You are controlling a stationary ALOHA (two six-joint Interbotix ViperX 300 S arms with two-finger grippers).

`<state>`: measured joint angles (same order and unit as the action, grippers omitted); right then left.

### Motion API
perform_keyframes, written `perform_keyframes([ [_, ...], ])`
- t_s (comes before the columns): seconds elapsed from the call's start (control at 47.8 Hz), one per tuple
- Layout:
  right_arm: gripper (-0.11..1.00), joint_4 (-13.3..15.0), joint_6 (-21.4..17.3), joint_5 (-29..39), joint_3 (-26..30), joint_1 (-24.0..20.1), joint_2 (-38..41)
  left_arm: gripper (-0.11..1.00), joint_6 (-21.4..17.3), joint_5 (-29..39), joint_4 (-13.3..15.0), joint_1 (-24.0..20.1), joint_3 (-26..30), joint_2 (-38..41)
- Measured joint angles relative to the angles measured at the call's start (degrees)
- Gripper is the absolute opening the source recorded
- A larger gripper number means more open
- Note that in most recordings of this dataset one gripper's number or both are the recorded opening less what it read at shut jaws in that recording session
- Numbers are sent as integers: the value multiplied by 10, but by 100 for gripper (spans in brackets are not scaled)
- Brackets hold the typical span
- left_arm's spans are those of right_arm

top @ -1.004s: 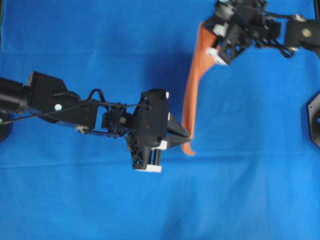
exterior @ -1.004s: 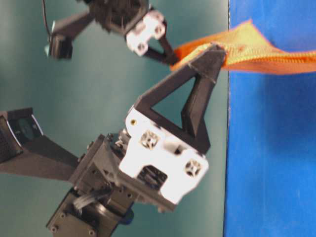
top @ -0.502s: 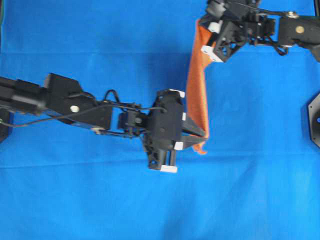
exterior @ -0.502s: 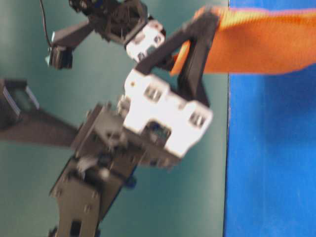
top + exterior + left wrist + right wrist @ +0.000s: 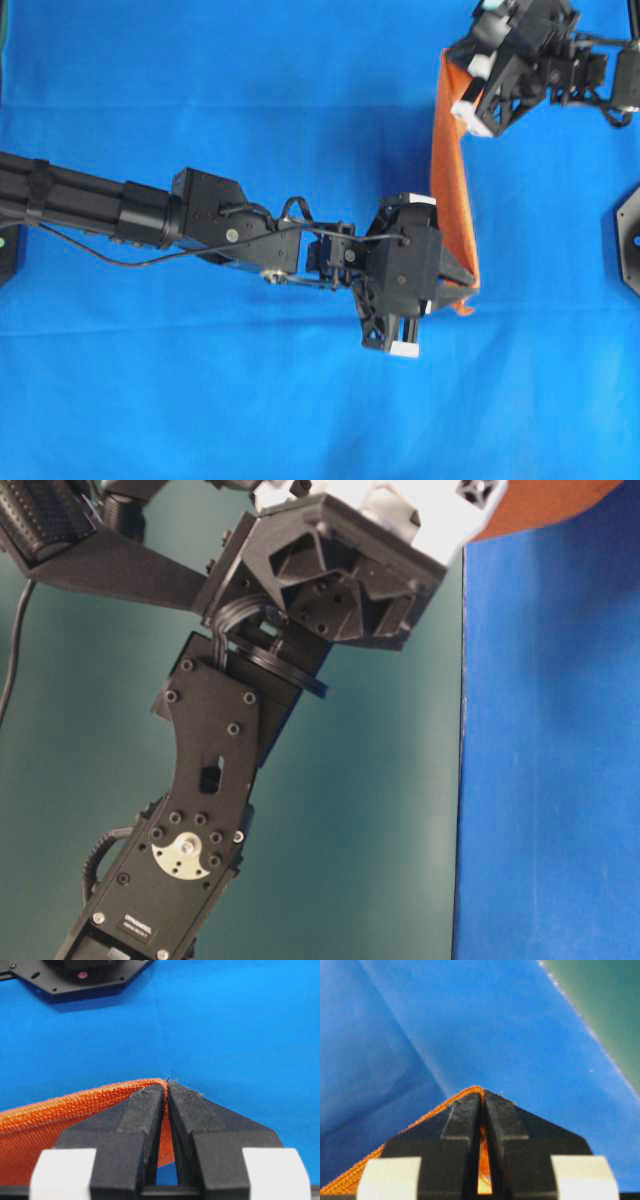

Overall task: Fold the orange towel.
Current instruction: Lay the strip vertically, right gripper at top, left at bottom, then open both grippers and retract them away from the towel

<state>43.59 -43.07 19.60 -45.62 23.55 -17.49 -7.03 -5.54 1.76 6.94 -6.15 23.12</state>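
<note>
On your left in the overhead view, the left arm reaches in from the edge across the blue table cloth that covers the tabletop. Its left gripper sits right of the middle, and you can see in the left wrist view that its jaws are clamped tight on one corner of the orange towel, with the hem pinched right at the tips.

Moving right, the orange towel hangs as a narrow upright band stretched between your two grippers, lifted off the cloth along its length. A small tip of the corner pokes out just below the left gripper's fingertips.

At the upper right, the right gripper holds the towel's far end. The right wrist view shows its jaws pressed together on the orange towel, fabric visible in the thin slit between the fingers.

In the table-level view the left arm fills most of the frame, and only a sliver of towel shows at the top edge above the blue cloth.
</note>
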Motion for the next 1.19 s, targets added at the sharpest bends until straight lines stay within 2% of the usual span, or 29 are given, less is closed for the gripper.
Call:
perform_keyframes([
  [0.167,2,1,1,-46,27,3,74,3,22,-1,1,0,-53,-11],
  [0.293,2,2,2,-79,54,4,127,3,66,-11,2,3,-116,-38],
  [0.439,2,5,3,-105,86,4,177,3,108,-35,2,8,-193,-68],
  [0.565,2,10,5,-111,102,0,196,3,122,-69,2,11,-240,-87],
  [0.69,2,18,6,-120,111,-5,206,3,124,-101,3,15,-262,-90],
  [0.857,2,27,6,-134,112,-9,208,7,124,-116,3,17,-262,-90],
  [0.941,4,28,7,-134,112,-8,210,16,125,-116,4,18,-262,-87],
  [0.983,8,28,7,-134,112,-8,211,23,126,-116,3,18,-263,-86],
  [1.192,62,28,9,-135,112,-4,211,75,125,-115,3,18,-262,-86],
])
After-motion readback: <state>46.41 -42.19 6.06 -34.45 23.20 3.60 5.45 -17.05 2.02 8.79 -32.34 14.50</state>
